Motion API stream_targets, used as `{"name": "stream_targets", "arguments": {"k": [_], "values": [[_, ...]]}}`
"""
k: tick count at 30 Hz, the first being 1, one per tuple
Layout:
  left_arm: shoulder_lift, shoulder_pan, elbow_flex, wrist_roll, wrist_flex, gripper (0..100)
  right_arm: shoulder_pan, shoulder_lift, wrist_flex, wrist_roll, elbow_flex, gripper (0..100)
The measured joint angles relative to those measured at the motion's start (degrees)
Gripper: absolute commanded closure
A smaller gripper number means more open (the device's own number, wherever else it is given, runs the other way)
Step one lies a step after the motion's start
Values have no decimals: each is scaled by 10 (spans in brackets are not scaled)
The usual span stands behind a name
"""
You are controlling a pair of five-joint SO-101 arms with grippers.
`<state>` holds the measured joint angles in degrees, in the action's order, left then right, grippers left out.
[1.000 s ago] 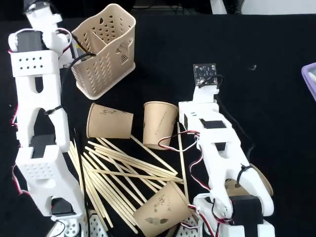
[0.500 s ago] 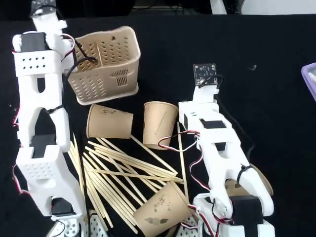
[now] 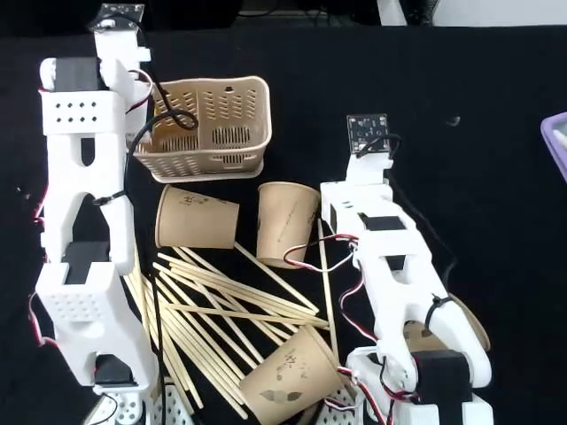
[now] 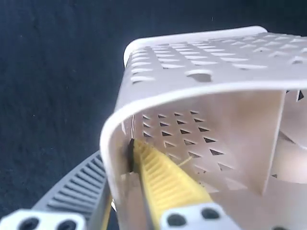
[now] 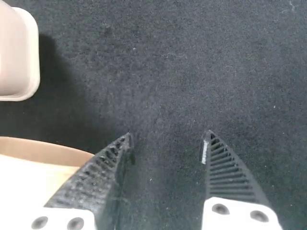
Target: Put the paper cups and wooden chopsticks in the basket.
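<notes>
three cups are lying on their sides on the surface among scattered chopsticks, none in the basket yet. left claw is clenching the basket's wall, probably to bring it close for loading. right claw is hanging released over bare surface.

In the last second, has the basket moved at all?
Yes. The basket has swung round and shifted toward the paper cup lying nearest it, which stayed put.
</notes>
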<state>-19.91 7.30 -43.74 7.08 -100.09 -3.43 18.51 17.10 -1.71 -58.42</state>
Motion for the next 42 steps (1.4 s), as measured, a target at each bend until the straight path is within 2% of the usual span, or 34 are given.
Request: {"name": "stream_targets", "arguments": {"k": [6,12,19,25,27,35,37,39,42], "values": [[17,-3,0,0,-2,971,0,0,0,0,0,779],[62,-38,19,-2,-3,971,0,0,0,0,0,779],[72,-43,47,-55,-5,966,0,0,0,0,0,779],[72,-17,47,-59,-5,790,0,0,0,0,0,779],[72,-4,46,-59,-5,769,0,0,0,0,0,779],[67,3,14,-59,-5,774,0,0,0,0,0,779],[58,2,14,-59,-5,833,0,0,0,0,0,779],[47,2,14,-59,-5,970,0,0,0,0,0,779],[39,-2,14,-59,-4,963,0,0,0,0,0,779]]}}
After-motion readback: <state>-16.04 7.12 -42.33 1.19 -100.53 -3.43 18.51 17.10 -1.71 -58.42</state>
